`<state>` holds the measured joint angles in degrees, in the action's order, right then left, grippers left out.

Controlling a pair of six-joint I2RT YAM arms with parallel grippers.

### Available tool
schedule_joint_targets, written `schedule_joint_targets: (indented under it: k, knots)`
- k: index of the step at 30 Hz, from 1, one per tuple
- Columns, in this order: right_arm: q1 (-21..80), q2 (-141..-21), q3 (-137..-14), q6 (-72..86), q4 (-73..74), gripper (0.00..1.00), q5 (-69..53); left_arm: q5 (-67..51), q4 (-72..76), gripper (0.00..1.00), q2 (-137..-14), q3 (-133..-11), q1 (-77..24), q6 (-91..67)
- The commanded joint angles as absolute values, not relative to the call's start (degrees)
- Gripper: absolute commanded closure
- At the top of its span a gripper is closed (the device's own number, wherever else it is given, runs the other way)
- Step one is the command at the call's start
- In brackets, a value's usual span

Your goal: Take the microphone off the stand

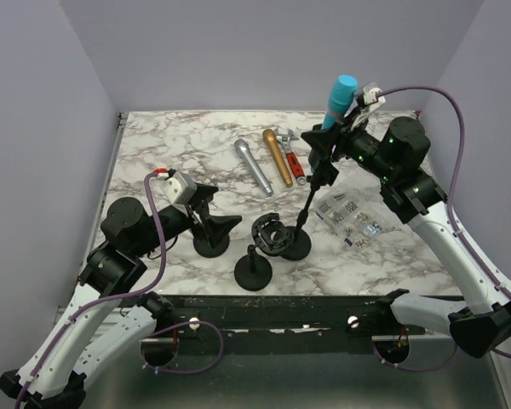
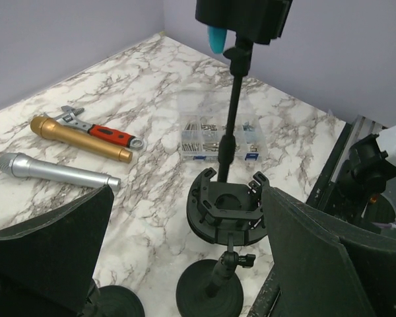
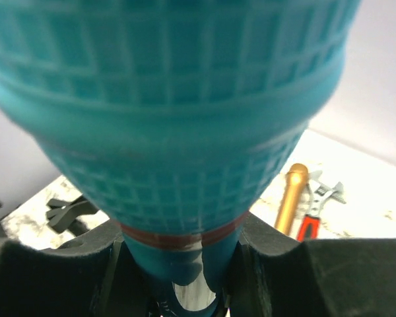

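Note:
The teal microphone (image 1: 341, 95) stands at the top of the tall black stand (image 1: 310, 198), whose round base (image 1: 296, 247) rests on the marble table. My right gripper (image 1: 332, 135) is shut on the microphone's handle just under its head; the right wrist view shows the teal head (image 3: 165, 112) filling the frame with the black fingers (image 3: 59, 277) on both sides of the handle. In the left wrist view the handle's teal tip (image 2: 217, 39) shows beside the stand's top. My left gripper (image 1: 223, 209) is open and empty, high over the table left of the stand.
A silver microphone (image 1: 253, 167), a gold microphone (image 1: 278, 156) and a red-handled wrench (image 1: 293, 158) lie behind the stand. A clear box of screws (image 1: 351, 213) lies to its right. A short stand with a shock mount (image 1: 270, 234) and another round base (image 1: 211, 246) stand near the front.

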<state>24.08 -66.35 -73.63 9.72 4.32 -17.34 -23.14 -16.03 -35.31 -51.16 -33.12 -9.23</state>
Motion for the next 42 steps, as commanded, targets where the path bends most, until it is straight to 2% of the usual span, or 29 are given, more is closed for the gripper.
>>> schedule_joint_targets:
  k: [1, 6, 12, 15, 18, 23, 27, 29, 31, 42]
  knots:
    - [30.3, -65.6, -72.4, 5.3, 3.5, 0.99, -10.4, -20.5, -15.8, 0.01, -35.6, -51.1, -33.3, -8.0]
    - [35.1, -65.6, -70.0, 1.3, 3.4, 0.99, -2.3, -20.1, -15.1, 0.02, -36.2, -50.3, -33.3, -7.7]
    - [36.9, -64.2, -66.5, 0.6, 1.6, 0.99, -0.3, -22.4, -13.1, 0.01, -36.2, -49.1, -33.3, -7.3]
    - [37.5, -63.2, -64.7, 0.6, 0.6, 0.99, 0.9, -28.4, -9.9, 0.02, -35.6, -47.7, -33.5, -7.6]
    - [38.1, -62.1, -62.5, 1.1, -2.2, 0.99, 0.4, -27.6, -5.1, 0.04, -34.4, -45.9, -35.7, -11.7]
    - [38.7, -60.9, -60.7, 3.6, -2.8, 0.99, 3.3, -10.7, -2.1, 0.07, -34.3, -45.0, -49.0, -14.4]
    - [39.0, -61.0, -60.6, 6.4, -2.6, 0.99, 6.2, 15.9, -0.3, 0.08, -40.3, -46.4, -63.6, -14.1]
    - [39.2, -61.7, -61.6, 7.9, -1.5, 0.99, 7.7, 29.9, 1.1, 0.05, -45.6, -48.4, -68.6, -14.2]
    - [39.3, -62.4, -62.5, 9.0, -0.4, 1.0, 9.3, 37.3, 0.7, 0.02, -51.8, -51.8, -71.3, -14.4]
    - [39.7, -61.8, -61.0, 10.8, 0.9, 0.99, 10.1, 47.6, 2.4, 0.02, -72.2, -66.7, -74.5, -19.4]
